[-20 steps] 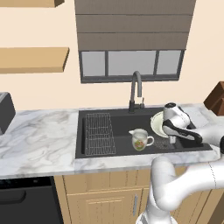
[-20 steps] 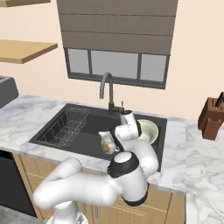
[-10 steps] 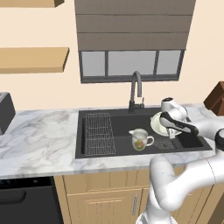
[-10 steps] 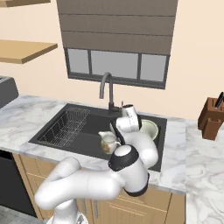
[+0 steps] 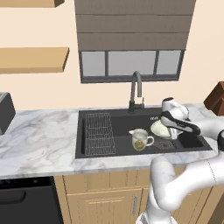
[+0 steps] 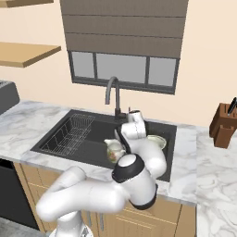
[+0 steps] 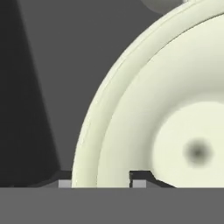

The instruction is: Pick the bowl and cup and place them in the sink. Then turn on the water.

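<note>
The bowl (image 5: pixel 160 128) (image 6: pixel 158 140), pale cream-green and glossy, sits in the right half of the black sink (image 5: pixel 120 117) (image 6: pixel 95 121). My gripper (image 5: pixel 173 132) reaches down at the bowl's right edge. In the hand view the bowl (image 7: pixel 175 109) is very close, and my gripper (image 7: pixel 102 183) straddles its rim. One fingertip (image 7: pixel 65 183) is outside the rim and the other is inside the bowl. The jaws stand apart, wider than the rim. The cup is the cream handled jug in the sink.
The cream handled jug (image 5: pixel 140 139) (image 6: pixel 113 150) stands in the sink just left of the bowl. The wire rack (image 5: pixel 99 133) (image 6: pixel 69 134) fills the sink's left part. The dark gooseneck faucet (image 5: pixel 136 89) (image 6: pixel 112 92) rises behind. A knife block (image 6: pixel 224 122) stands on the right counter.
The hand has shifted slightly left over the bowl. The bowl has tilted and sits lower in the sink; the jug has stayed where it was.
</note>
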Motion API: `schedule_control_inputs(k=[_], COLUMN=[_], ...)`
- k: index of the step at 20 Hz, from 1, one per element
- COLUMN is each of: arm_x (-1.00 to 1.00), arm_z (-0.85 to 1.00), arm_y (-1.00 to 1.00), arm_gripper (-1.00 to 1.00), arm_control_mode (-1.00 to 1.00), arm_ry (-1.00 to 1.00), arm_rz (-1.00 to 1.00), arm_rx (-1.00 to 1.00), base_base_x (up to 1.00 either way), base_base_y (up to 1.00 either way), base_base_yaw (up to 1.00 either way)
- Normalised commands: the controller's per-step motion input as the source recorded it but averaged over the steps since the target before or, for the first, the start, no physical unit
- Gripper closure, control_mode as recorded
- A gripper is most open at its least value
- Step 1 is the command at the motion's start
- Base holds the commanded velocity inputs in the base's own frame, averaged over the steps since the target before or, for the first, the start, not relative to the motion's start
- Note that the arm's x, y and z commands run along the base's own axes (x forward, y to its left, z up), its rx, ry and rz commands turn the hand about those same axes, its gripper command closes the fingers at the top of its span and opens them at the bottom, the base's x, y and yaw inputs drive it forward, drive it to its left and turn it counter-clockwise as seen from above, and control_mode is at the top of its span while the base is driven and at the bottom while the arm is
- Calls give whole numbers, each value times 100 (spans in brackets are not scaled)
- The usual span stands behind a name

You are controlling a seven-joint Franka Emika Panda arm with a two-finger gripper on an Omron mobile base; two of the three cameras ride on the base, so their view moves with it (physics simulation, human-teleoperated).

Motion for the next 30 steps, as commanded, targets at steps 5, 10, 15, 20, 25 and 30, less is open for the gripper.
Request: schedule_control_inputs(k=[5,10,15,20,25,30], arm_x=[-46,-2,6,20,33,39], arm_z=[0,-2,-7,-14,-3,0], arm_y=[0,1,3,7,7,1], arm_gripper=[100,100,100,100,100,100], arm_control_mode=[-100,-100,-100,-100,-100,-100], arm_ry=[-6,-12,-12,-7,0,7], arm_rz=[0,0,0,0,0,0], arm_rx=[0,0,0,0,0,0], base_base_x=[0,0,0,0,0,0], base_base_y=[0,0,0,0,0,0], base_base_yaw=[0,0,0,0,0,0])
